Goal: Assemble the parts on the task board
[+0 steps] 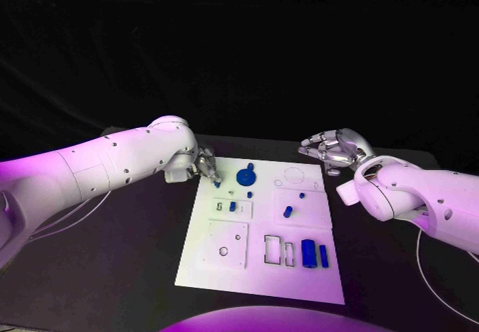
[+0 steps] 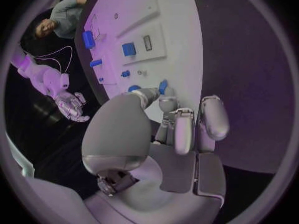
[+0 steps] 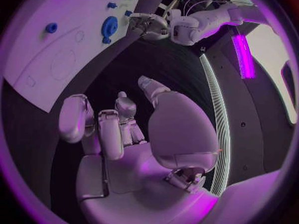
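The white task board lay flat in the middle of the black desk, its long side running away from the robot. Nearest the robot, two blue upright blocks sat at the board's right side, beside an outlined rectangular slot. To their left was a square plate with small holes. Further on, a small blue peg stood in the left middle panel, and another blue piece lay on the panel to its right. Beyond these, a round blue disc sat near the board's far edge.

The left hand was at the board's far left corner. Its fingers were curled in, their tips closing on a small blue part at the board's edge; whether that part was truly pinched or only touched I could not tell. The right hand hung off the board, beyond its far right corner, holding nothing, with its fingers loosely curled and apart.

The step in hand seemed to be picking up or seating one small part at the far left corner, with most pieces not yet assembled. Next, the left hand would likely need a sure pinch, then a careful lining up of the part over its matching recess before pressing down.
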{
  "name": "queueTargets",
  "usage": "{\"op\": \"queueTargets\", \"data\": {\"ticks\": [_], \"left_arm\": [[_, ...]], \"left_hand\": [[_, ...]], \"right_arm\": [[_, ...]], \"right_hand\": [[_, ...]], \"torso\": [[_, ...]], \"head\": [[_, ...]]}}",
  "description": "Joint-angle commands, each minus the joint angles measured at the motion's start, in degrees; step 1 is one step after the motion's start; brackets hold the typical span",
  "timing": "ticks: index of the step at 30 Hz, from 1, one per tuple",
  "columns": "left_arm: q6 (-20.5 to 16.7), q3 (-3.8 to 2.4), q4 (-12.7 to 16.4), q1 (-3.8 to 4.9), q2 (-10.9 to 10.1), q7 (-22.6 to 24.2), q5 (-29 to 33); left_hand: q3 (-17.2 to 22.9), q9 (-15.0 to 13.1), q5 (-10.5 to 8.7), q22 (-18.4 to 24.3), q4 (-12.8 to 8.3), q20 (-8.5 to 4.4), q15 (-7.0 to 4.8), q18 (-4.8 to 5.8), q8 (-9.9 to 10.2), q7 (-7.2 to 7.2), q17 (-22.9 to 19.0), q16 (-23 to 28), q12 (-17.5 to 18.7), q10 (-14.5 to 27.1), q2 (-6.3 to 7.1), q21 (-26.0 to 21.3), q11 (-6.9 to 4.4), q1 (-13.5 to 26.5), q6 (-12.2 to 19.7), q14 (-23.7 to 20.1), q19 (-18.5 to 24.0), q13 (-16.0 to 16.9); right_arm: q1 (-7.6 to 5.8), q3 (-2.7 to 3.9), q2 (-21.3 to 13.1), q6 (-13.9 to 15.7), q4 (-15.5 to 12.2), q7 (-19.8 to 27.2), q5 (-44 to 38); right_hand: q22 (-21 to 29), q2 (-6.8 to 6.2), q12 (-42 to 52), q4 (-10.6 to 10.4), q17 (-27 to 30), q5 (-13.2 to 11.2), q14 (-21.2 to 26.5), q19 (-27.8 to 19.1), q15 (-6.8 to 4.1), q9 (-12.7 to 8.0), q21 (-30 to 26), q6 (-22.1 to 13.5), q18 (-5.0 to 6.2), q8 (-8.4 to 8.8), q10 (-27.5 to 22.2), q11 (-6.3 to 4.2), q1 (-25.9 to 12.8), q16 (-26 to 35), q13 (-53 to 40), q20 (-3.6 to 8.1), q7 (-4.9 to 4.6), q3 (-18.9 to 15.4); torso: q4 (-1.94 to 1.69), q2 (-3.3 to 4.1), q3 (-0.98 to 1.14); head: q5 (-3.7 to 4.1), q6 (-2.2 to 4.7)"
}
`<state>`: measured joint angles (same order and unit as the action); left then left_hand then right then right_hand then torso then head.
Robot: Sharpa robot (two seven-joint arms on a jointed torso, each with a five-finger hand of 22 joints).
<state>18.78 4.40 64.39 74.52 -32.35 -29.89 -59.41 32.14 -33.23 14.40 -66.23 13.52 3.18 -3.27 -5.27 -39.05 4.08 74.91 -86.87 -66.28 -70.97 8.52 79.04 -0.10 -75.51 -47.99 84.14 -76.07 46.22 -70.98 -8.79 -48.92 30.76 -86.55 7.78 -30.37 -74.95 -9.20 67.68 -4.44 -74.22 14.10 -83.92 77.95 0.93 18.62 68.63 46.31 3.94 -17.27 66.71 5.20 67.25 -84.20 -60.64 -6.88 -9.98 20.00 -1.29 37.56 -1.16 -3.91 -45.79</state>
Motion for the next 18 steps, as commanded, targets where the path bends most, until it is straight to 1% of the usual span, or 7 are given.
{"op": "queueTargets", "data": {"ticks": [1,4,7,14,16,17,18], "left_arm": [[0.35,0.05,-0.05,-0.09,0.11,0.43,0.80],[0.24,0.06,-0.07,-0.10,0.05,0.41,0.89],[-0.50,0.07,-0.01,-0.10,-0.11,0.48,1.62],[-3.60,0.10,1.70,-0.20,-1.51,0.92,5.19],[-4.73,0.09,2.53,-0.22,-2.15,1.07,6.86],[-5.37,0.09,3.11,-0.23,-2.55,1.16,7.70],[-5.89,0.08,3.63,-0.24,-2.90,1.23,8.28]], "left_hand": [[2.73,-0.14,0.52,-0.13,-1.49,-0.39,-0.24,0.28,-0.47,0.12,6.83,-0.23,-0.06,-0.27,-0.14,0.40,-0.06,-2.30,0.62,3.85,-0.01,0.01],[7.67,-0.49,0.58,-0.35,-3.40,-0.17,0.06,0.29,-1.19,0.67,6.84,-0.25,0.02,-0.61,0.69,0.56,0.37,-2.46,0.75,3.86,-0.04,-0.03],[11.13,-0.80,0.71,-0.62,-4.78,-0.09,0.06,0.31,-1.85,0.69,6.87,-0.27,-0.17,-1.00,1.68,0.75,0.29,-1.45,0.30,3.86,-0.14,0.23],[16.18,-1.55,1.41,-2.27,-7.42,-0.34,-0.30,0.60,-2.82,0.24,7.46,-0.52,-1.19,-2.67,3.90,1.69,-0.17,0.90,-1.22,4.05,-1.09,1.81],[16.92,-1.70,1.85,-2.74,-7.87,-0.44,-0.42,0.69,-2.92,0.10,7.56,-0.57,-1.50,-3.20,4.33,1.95,-0.30,1.42,-1.59,4.08,-1.38,2.32],[17.56,-1.87,3.45,-3.13,-8.30,-0.56,-0.54,0.76,-3.02,-0.02,7.69,-0.64,-1.62,-3.55,4.80,2.17,-0.41,2.10,-1.93,4.12,-1.62,2.52],[17.71,-1.91,3.81,-3.15,-8.43,-0.59,-0.58,0.77,-3.03,-0.05,7.69,-0.64,-1.68,-3.66,4.89,2.20,-0.46,2.29,-2.00,4.12,-1.64,2.63]], "right_arm": [[0.04,0.00,0.06,-0.43,0.02,0.46,-0.52],[0.05,0.00,0.07,-0.44,0.04,0.47,-0.52],[0.06,0.00,0.07,-0.45,0.07,0.48,-0.52],[0.11,0.00,0.09,-0.48,0.12,0.51,-0.52],[0.12,0.00,0.07,-0.46,0.14,0.52,-0.52],[0.13,0.00,0.05,-0.45,0.14,0.52,-0.52],[0.13,0.00,0.04,-0.44,0.14,0.53,-0.52]], "right_hand": [[-2.60,0.09,0.30,-0.38,-0.05,0.33,-1.74,-0.02,-0.10,0.08,-0.30,-0.55,1.14,-0.28,-0.34,-0.08,-0.27,0.27,-0.04,0.05,0.03,-0.04],[-2.60,0.09,0.30,-0.38,-0.05,0.33,-1.74,-0.02,-0.10,0.08,-0.30,-0.55,1.14,-0.28,-0.34,-0.08,-0.27,0.27,-0.04,0.05,0.03,-0.04],[-2.60,0.09,0.30,-0.38,-0.05,0.33,-1.74,-0.02,-0.10,0.08,-0.30,-0.55,1.14,-0.28,-0.34,-0.08,-0.27,0.27,-0.04,0.05,0.03,-0.04],[-2.58,0.09,0.36,-0.47,-0.06,0.46,-1.75,-0.04,-0.10,0.08,-0.36,-0.58,1.15,-0.35,-0.29,-0.09,-0.28,0.26,-0.09,0.06,0.03,-0.06],[-2.58,0.09,0.36,-0.47,-0.06,0.46,-1.75,-0.04,-0.10,0.08,-0.36,-0.58,1.15,-0.35,-0.29,-0.09,-0.28,0.26,-0.09,0.06,0.03,-0.06],[-2.58,0.09,0.36,-0.47,-0.06,0.46,-1.75,-0.04,-0.10,0.08,-0.36,-0.58,1.15,-0.35,-0.29,-0.09,-0.28,0.26,-0.09,0.06,0.03,-0.06],[-2.58,0.09,0.36,-0.47,-0.06,0.46,-1.75,-0.04,-0.10,0.08,-0.36,-0.58,1.15,-0.35,-0.29,-0.09,-0.28,0.26,-0.09,0.06,0.03,-0.06]], "torso": [[-0.02,-0.03,-0.02],[-0.03,-0.08,-0.01],[-0.07,-0.12,0.01],[-0.07,-0.13,0.02],[-0.10,-0.16,0.02],[-0.15,-0.23,0.05],[-0.15,-0.22,0.06]], "head": [[-0.03,-0.08],[-0.07,-0.10],[-0.11,-0.08],[-0.37,0.02],[-0.43,-0.06],[-0.43,-0.06],[-0.46,-0.05]]}}
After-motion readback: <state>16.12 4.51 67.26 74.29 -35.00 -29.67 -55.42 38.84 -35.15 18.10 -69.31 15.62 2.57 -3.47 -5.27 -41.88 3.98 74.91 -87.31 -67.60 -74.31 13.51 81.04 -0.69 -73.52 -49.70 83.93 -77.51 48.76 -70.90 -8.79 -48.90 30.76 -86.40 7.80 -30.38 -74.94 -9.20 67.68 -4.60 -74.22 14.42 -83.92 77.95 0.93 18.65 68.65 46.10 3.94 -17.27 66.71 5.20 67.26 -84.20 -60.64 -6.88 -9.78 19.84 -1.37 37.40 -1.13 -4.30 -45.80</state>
